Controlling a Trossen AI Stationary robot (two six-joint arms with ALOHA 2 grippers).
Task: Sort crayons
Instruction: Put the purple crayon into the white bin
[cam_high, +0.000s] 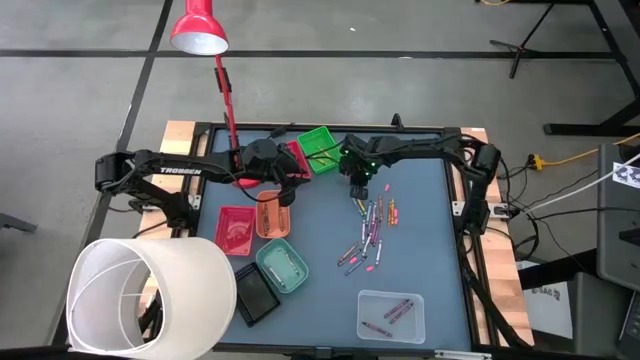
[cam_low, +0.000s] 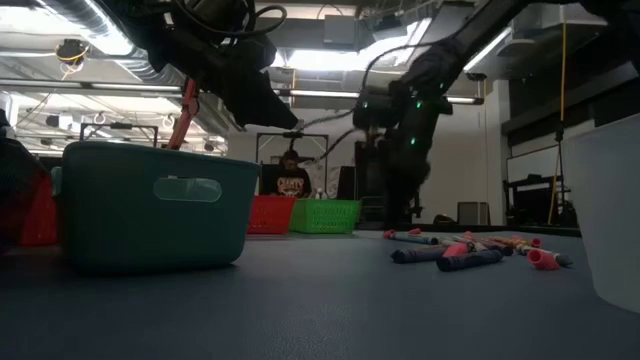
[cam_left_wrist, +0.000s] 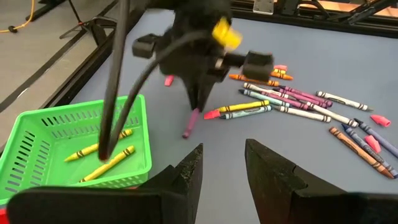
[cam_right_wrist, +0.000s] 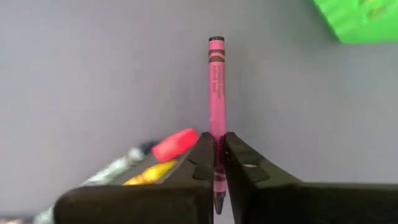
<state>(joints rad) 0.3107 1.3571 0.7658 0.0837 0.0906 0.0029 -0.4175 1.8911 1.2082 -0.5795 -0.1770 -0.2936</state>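
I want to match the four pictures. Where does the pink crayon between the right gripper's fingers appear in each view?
High view: hidden under the right gripper, beside the green slotted plastic tray.
Low view: cannot be told apart below the dark right arm.
Left wrist view: the thin pink wax crayon slants down from that gripper, near the green tray.
Right wrist view: crayon clamped between the fingers; tray corner.
Shared landmark: the green tray.

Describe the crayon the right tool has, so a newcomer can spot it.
Start at the green tray at the table's far edge. Beside it the right tool has closed on a pink crayon. It alone is pinched between fingers, apart from the loose crayon pile.
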